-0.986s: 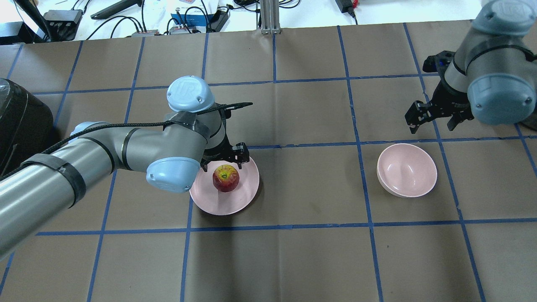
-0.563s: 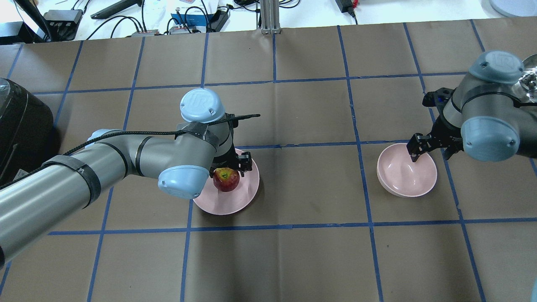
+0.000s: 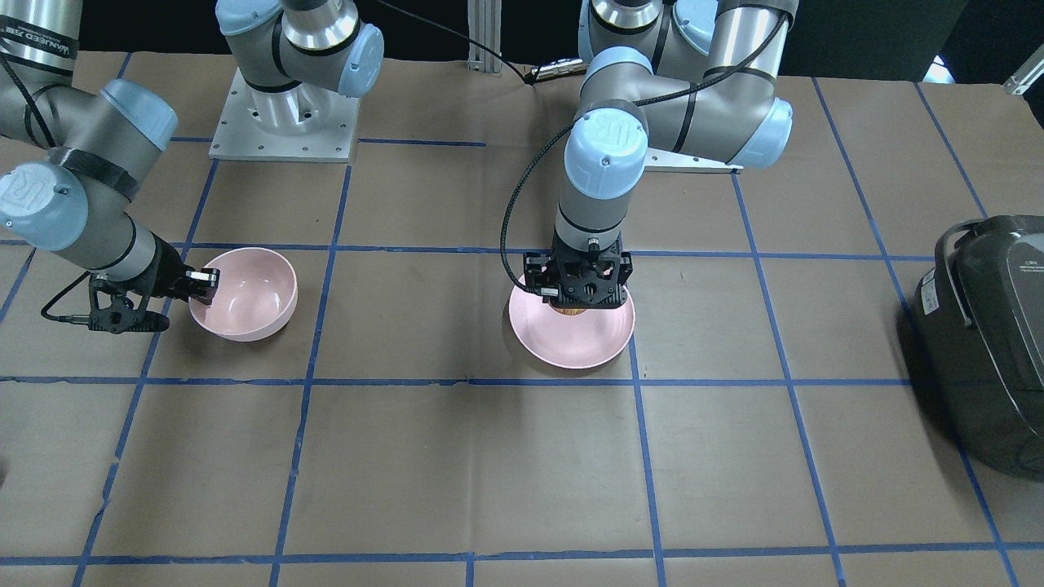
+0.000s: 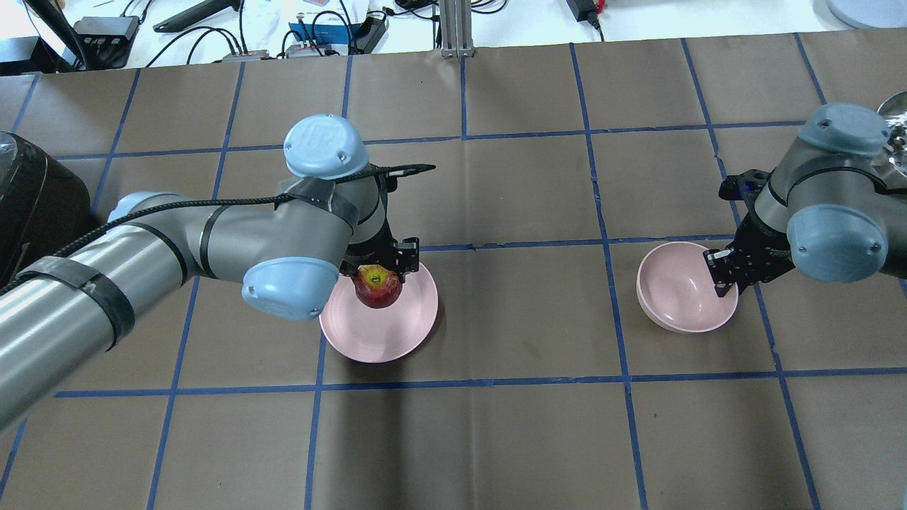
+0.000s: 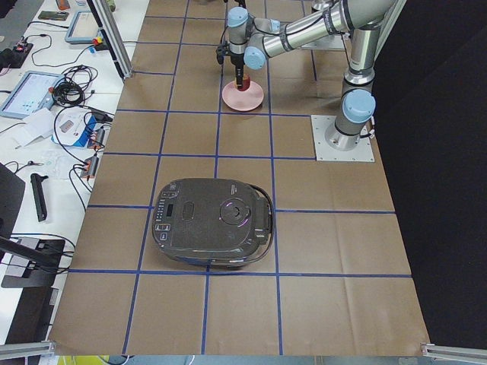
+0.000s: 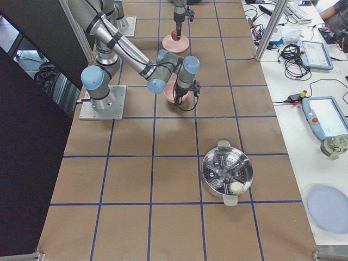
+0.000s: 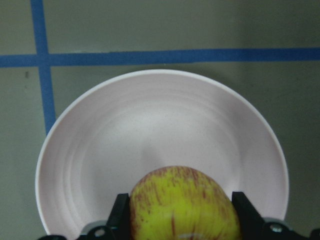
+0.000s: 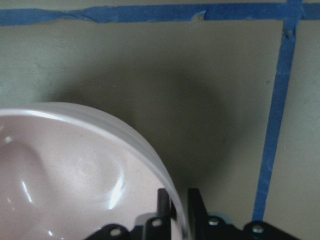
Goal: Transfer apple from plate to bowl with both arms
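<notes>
The red-and-yellow apple [image 4: 378,286] is held between the fingers of my left gripper [image 4: 376,278], a little above the back part of the flat pink plate [image 4: 386,333]. In the left wrist view the apple [image 7: 182,205] sits between both fingers [image 7: 119,216] with the plate [image 7: 150,115] below. My right gripper [image 4: 724,280] is closing on the right rim of the deep pink bowl [image 4: 680,287]. The right wrist view shows the bowl's rim [image 8: 150,150] between the fingers [image 8: 196,205]. The bowl holds nothing.
A black rice cooker [image 4: 35,205] stands at the table's left end. A steel steamer pot [image 6: 227,173] stands beyond the bowl at the right end. Blue tape lines grid the brown table [image 4: 510,439]. Cables and devices lie on the white bench [image 4: 212,28] behind.
My left gripper came down around the apple, shut on it and raised it slightly off the plate. My right gripper dropped to the bowl's right rim and began to shut on it.
</notes>
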Motion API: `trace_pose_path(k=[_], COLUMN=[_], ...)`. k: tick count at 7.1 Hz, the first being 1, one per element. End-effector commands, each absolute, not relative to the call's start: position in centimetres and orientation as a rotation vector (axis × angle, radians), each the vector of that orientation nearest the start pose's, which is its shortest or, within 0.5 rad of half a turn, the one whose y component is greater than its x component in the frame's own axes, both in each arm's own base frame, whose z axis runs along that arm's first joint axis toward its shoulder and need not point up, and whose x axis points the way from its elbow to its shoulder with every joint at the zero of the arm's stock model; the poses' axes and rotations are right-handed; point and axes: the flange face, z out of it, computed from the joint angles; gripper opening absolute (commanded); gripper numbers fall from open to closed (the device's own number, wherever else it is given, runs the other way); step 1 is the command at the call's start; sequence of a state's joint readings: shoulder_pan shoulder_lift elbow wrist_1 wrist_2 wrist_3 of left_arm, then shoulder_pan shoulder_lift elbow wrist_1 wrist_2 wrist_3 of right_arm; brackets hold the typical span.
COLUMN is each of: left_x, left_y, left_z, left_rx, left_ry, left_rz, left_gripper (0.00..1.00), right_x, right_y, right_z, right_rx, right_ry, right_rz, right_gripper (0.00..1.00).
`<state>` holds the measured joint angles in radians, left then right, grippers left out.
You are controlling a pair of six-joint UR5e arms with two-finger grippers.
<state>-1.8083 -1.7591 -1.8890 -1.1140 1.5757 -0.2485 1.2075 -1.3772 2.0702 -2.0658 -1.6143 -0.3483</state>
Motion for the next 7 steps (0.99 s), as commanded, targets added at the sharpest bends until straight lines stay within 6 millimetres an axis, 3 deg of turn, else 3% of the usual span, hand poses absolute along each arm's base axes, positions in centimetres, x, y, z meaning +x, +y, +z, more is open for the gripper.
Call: trace_pose_path(k=[1,2,3,4,5,6,7], left_x=[-26.0,-26.5,-26.6,-26.5,-26.6,-26.6,-26.8], left_y=[-48.2,-48.8,-48.8,-48.8,-48.8,-48.9,-48.6], left_z=[37.1,38.1,38.2,38.4,38.3,38.2,37.9], left_rx=[-0.052,-0.102,-0.117,-0.119,-0.122,-0.143,-0.136], left_ry=[3.104,3.106,3.108,3.108,3.109,3.107,3.105], left_rz=[0.153,0.145,0.144,0.139,0.139,0.147,0.155], left_gripper=[0.31,0.30,0.29,0.29,0.29,0.29,0.29], right_x=[-3.3,-1.4,2.0,6.4,11.0,14.2,15.3], right_y=[-48.6,-50.2,-51.3,-51.4,-50.8,-50.1,-49.9], right_z=[23.2,25.2,27.0,27.4,27.0,26.1,25.4], right_rx=[0.074,0.116,0.122,0.157,0.194,0.160,0.137], right_ry=[3.063,3.029,3.037,3.028,3.020,2.998,2.991], right_rz=[0.257,0.270,0.258,0.254,0.269,0.293,0.314], right_gripper=[0.04,0.04,0.04,0.04,0.04,0.04,0.05])
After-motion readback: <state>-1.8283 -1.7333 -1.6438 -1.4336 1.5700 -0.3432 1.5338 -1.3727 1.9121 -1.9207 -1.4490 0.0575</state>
